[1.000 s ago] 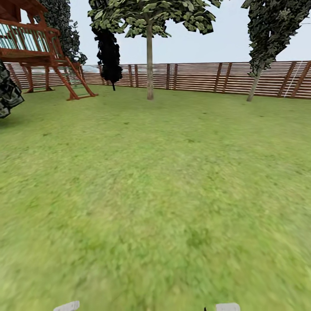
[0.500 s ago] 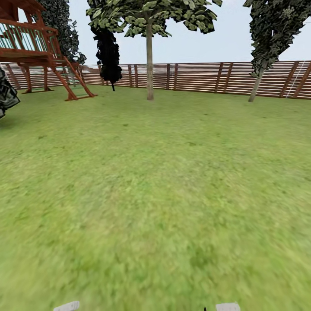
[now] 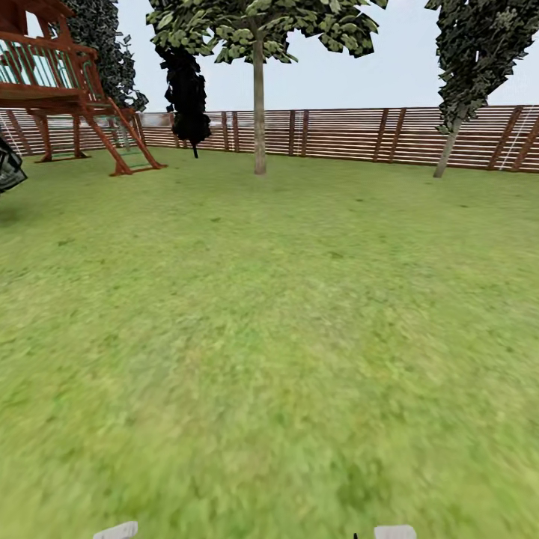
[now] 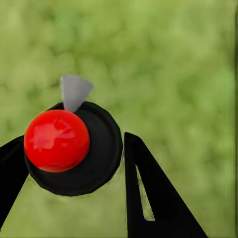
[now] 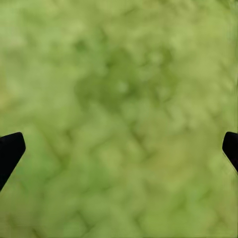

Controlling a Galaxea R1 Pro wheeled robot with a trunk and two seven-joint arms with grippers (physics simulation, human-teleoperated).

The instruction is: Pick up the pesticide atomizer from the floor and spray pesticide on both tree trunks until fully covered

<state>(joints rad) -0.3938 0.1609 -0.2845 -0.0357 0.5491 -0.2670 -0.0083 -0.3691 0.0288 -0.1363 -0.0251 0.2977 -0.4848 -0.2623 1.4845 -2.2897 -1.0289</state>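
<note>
We are carrying black round-bodied atomizer with red ball cap and grey nozzle [image 4: 74, 148], clamped between left gripper [image 4: 69, 173] fingers. Right gripper [image 5: 119, 148] jaws are gaping wide over grass. Straight grey-brown trunk [image 3: 259, 112] is standing well ahead of jaws (left arm is armed one).

Flat, even daylight fills the head view under a pale, cloudless sky [image 3: 404, 75]; no sun glare shows. The lawn [image 3: 269, 299] is bright green, crisp near the fence [image 3: 337, 135] and smeared into blur toward the bottom edge. The tree [image 3: 259, 112] casts almost no shadow. Both wrist views show grass as soft, out-of-focus blotches, while a glossy red ball [image 4: 56, 140] carries faint highlights.
</note>
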